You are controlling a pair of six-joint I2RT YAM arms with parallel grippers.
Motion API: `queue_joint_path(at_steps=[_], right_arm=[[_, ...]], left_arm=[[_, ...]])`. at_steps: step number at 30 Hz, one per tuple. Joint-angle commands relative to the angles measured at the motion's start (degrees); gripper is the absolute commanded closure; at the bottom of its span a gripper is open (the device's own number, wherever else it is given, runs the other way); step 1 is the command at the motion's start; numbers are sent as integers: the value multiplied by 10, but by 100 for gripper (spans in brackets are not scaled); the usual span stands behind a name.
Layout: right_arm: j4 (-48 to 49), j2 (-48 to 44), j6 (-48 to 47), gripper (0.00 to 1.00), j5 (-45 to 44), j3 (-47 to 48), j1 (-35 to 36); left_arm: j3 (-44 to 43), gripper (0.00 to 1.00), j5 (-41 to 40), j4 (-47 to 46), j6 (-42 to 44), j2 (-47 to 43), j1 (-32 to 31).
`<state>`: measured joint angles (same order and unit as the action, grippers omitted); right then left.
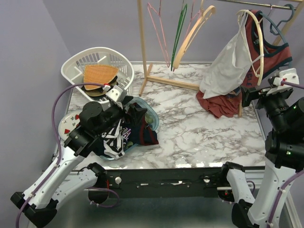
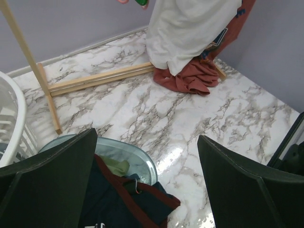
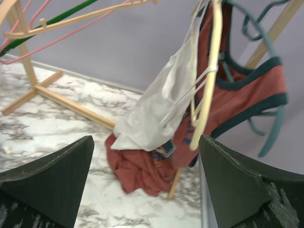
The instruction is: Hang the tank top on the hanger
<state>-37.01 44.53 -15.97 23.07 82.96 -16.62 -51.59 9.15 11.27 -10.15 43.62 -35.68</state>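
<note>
The white tank top (image 1: pixel 225 64) hangs by its narrow straps from the cream hanger (image 1: pixel 259 42), which hooks on the rack rail at the back right. Its body droops to the left of the hanger. In the right wrist view the tank top (image 3: pixel 161 109) and the hanger (image 3: pixel 209 85) are straight ahead. My right gripper (image 1: pixel 247 95) is open and empty, just below and right of the top's hem; it also shows in the right wrist view (image 3: pixel 145 185). My left gripper (image 1: pixel 137 113) is open and empty over a tub of clothes; it also shows in the left wrist view (image 2: pixel 147 180).
A red tank top with navy trim (image 1: pixel 280 54) hangs behind on a blue-grey hanger (image 1: pixel 281 21), its hem heaped on the table (image 1: pixel 218 105). Green (image 1: pixel 179 28), pink (image 1: pixel 159 28) and another wooden hanger (image 1: pixel 194 31) hang on the rack. A white basket (image 1: pixel 97 64) and a clear tub (image 1: pixel 153 121) of dark clothes stand at the left.
</note>
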Motion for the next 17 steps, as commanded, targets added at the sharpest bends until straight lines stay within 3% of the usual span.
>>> queue_joint_path(at_steps=[1,6,17], right_arm=[[-35,-59,102,0,1,-74,-4],[-44,-110,113,0,-42,-125,-4],[-39,-149,116,0,-40,-149,-4]], left_arm=[[-22,1,-47,63,-58,-40,3],[-15,1,-83,92,-53,-78,4],[4,1,-87,115,-56,-111,3]])
